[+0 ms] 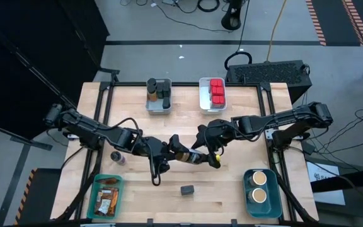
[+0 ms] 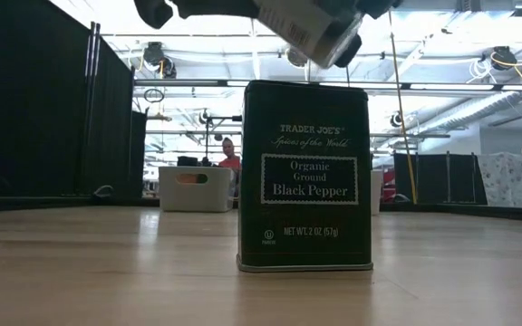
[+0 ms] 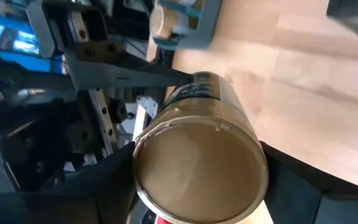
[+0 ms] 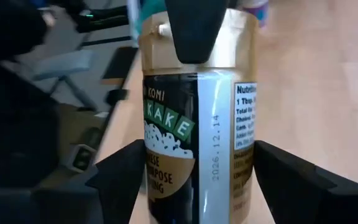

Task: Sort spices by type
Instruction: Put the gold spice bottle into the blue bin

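1. Closest to the low camera, a dark boxy metal tin labelled Organic Ground Black Pepper (image 2: 304, 177) stands upright on the pale wooden table (image 1: 232, 195), alone near the front edge.
2. Above it, mid-table, a dark-labelled cylindrical jar with a tan-gold lid (image 1: 188, 156) hangs tilted in the air between both arms.
3. Left gripper (image 1: 174, 152) is clenched on the jar's lid end; one of its dark fingers (image 4: 197, 31) lies across the lid.
4. Right gripper (image 1: 201, 154) straddles the jar's body. Whether it is squeezing or has let go, I cannot tell.
5. This looks like a hand-over. The jar likely belongs in the teal plastic bin (image 1: 260, 171) at the front right, which already holds two round tan-topped jars.
6. To do it well, one gripper should have a firm, square hold on the body before the other releases. The jar should stay level and clear of the pepper tin below.
7. Hard to see: the low view cuts off the jar and both grippers at its top edge.
8. Only part of the label can be read, ending in "KAKE".
9. The right gripper's pads are visible against the jar's sides in the right wrist view.
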